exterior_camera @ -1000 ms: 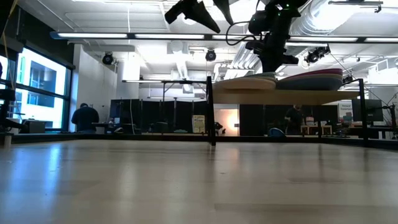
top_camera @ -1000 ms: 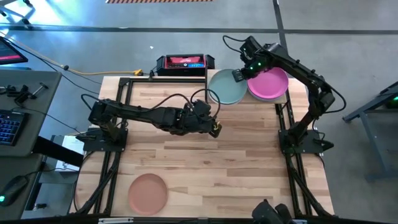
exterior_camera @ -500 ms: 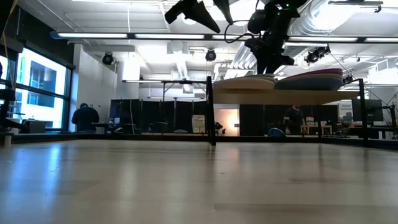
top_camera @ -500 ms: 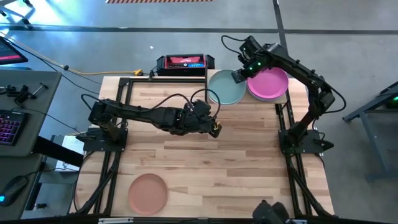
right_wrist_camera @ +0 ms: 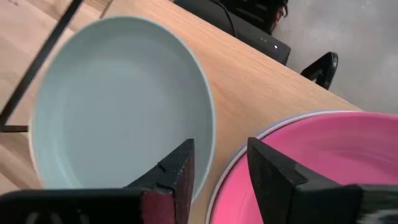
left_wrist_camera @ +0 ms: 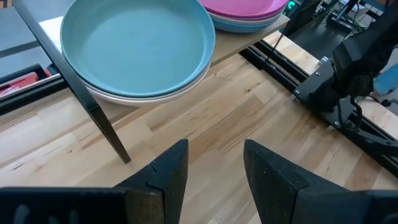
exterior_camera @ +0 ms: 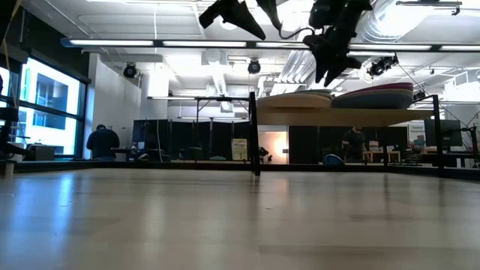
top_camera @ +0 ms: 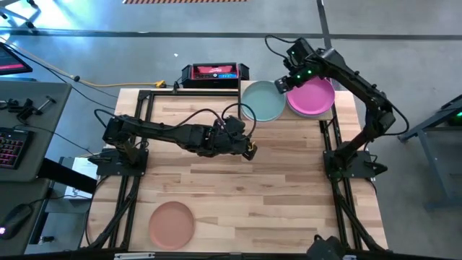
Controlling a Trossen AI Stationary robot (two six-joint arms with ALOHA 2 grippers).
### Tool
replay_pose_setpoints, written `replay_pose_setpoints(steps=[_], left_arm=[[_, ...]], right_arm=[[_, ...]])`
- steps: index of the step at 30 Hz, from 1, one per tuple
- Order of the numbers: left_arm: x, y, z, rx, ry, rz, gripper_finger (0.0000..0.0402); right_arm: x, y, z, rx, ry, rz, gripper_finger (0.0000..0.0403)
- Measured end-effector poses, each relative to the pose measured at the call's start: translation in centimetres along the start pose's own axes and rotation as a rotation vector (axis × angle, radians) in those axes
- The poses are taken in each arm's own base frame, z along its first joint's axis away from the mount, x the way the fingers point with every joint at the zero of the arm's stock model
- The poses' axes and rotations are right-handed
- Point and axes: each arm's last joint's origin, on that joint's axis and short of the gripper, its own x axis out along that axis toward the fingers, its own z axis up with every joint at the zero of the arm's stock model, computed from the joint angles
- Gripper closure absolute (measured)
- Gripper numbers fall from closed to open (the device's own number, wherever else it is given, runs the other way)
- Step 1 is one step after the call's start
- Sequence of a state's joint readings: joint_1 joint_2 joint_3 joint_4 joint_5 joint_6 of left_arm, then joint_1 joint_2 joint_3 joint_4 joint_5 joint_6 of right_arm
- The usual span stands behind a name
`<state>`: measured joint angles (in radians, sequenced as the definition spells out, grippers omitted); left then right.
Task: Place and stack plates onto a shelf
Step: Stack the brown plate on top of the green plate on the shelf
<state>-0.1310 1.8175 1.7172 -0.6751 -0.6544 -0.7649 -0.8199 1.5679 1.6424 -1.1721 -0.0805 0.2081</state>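
High view: peach plate (top_camera: pixel 172 222) alone at table's near-left corner, well apart from shelf (top_camera: pixel 345 100); left gripper (top_camera: pixel 249 151) nearer
Left wrist view: fingers parted, empty
Right wrist view: right gripper (right_wrist_camera: pixel 219 163) parted, empty, above teal plate (right_wrist_camera: pixel 118 106)

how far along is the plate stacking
Done: two stacks sit on the shelf, topped by the teal plate and the magenta plate. In hand: nothing; the right hand hovers open above them. Left: the peach plate on the table; the left hand waits open mid-table.
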Motion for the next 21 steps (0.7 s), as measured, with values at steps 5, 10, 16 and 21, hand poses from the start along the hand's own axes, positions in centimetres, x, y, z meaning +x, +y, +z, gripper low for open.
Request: replay_pose_setpoints(steps=[5, 10, 16, 21], left_arm=[[0.0, 0.0, 0.0, 0.0, 0.0, 0.0, 0.0257], [0.0, 0.0, 0.0, 0.0, 0.0, 0.0, 0.0257], [0.0, 0.0, 0.0, 0.0, 0.0, 0.0, 0.0257], [0.0, 0.0, 0.0, 0.0, 0.0, 0.0, 0.0257]], right_arm=[[-1.4, 0.6, -0.7, -0.021, -0.014, 0.02, 0.0277], [-2.7, 1.5, -2.0, -0.034, 0.009, 0.034, 0.0277], [-4.0, 3.3, -3.6, -0.065, 0.032, 0.066, 0.0277], [-5.1, 4.9, -5.1, -0.088, 0.054, 0.097, 0.0277]])
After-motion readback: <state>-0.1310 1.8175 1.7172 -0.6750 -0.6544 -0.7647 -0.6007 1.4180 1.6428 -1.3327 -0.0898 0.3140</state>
